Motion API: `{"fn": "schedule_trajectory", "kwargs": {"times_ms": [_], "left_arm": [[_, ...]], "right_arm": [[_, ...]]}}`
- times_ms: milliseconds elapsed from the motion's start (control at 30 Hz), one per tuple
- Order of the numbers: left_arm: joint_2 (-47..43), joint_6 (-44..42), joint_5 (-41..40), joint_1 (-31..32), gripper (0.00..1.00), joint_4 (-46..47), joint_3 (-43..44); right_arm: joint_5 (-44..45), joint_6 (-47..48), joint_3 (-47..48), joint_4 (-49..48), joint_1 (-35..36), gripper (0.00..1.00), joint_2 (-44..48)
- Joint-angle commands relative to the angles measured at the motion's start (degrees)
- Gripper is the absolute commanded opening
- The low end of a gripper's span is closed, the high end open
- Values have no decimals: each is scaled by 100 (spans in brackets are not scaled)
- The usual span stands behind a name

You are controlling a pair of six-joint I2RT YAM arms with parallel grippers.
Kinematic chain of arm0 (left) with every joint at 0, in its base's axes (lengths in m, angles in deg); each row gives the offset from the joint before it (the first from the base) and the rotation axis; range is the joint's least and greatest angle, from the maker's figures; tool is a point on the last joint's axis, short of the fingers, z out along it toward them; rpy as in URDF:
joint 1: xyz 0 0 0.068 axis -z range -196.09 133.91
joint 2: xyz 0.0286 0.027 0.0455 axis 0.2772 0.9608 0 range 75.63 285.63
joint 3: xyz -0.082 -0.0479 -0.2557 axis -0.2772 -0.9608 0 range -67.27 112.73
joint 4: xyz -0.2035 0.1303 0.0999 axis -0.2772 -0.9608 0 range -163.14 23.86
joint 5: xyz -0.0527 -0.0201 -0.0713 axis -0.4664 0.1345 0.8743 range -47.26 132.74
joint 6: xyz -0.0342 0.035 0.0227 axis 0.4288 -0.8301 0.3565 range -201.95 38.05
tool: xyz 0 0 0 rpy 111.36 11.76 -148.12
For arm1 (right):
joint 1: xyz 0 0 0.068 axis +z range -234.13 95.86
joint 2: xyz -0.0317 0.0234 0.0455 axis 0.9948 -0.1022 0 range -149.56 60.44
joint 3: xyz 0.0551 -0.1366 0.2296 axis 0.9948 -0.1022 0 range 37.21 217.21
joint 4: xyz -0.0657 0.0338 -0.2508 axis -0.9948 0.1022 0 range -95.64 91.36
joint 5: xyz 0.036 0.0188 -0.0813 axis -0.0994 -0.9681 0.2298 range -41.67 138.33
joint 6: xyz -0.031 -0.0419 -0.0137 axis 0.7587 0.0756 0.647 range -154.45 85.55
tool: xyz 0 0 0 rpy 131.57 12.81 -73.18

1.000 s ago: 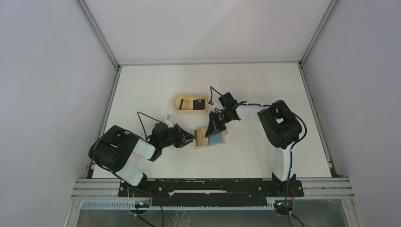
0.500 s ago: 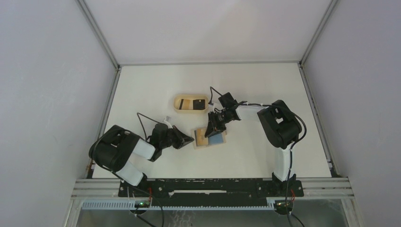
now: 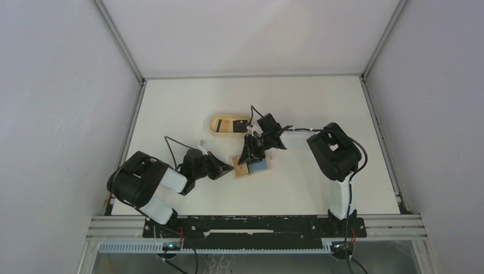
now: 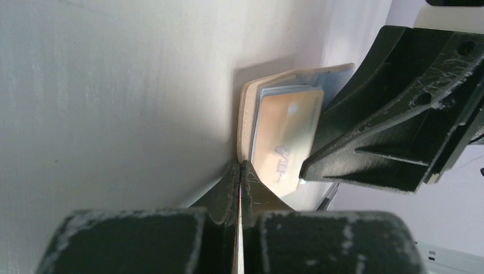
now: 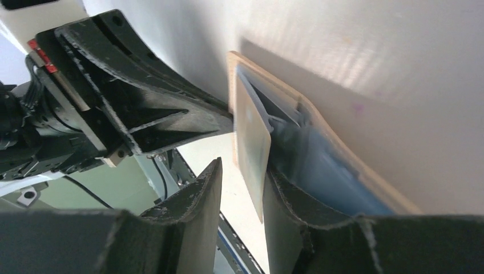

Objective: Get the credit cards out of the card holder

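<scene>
The card holder lies open on the white table, tan outside and blue inside. A gold credit card sticks out of its pocket, with the edges of other cards behind it. My left gripper is shut on the holder's left edge, and a thin pale strip shows between its fingers. My right gripper stands open over the holder. The gold card's free edge sits between its fingers, against the right one.
An oval light-wood tray stands just behind the holder and holds a black and tan card. The two grippers face each other closely across the holder. The enclosure walls rise at the left, right and back.
The left gripper has shut on the holder's left edge. The right gripper has opened and shifted left, over the gold card.
</scene>
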Motion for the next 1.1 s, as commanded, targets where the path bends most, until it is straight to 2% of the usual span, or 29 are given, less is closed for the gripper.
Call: {"fn": "schedule_trajectory", "kwargs": {"times_ms": [0,133,300,700,1067], "left_arm": [[-115,-91,-105,17,0,-141,-91],[-90,-94,-95,15,0,-151,-83],[-129,-94,-120,9,0,-155,-116],[-101,-81,-139,6,0,-177,-127],[-48,-71,-126,2,0,-177,-102]], "right_arm": [[-329,-589,18,-790,312,39,-8],[-461,-737,19,-1070,474,37,-48],[-418,-680,20,-953,494,32,14],[-216,163,-251,164,-165,30,629],[-131,455,-796,335,-504,25,771]]}}
